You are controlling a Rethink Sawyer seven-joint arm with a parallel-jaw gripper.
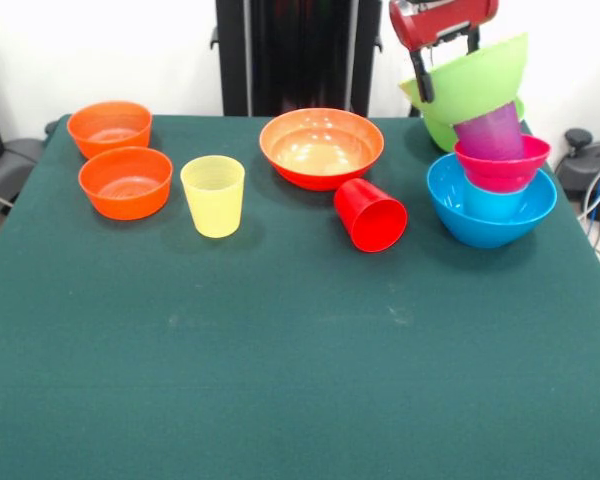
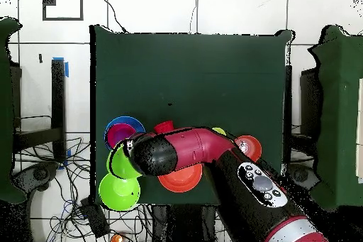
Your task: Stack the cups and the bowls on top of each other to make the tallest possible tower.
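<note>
Cables (image 2: 42, 161) trail beside the green table (image 1: 280, 380).

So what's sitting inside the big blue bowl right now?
The blue bowl holds a light blue cup, with the magenta bowl on it and the purple cup in that. The light blue cup's base is hidden below the rim.

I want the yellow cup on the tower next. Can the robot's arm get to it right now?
Probably not right away. The gripper is busy holding a lime green bowl over the tower. The yellow cup itself stands upright with open table around it.
</note>
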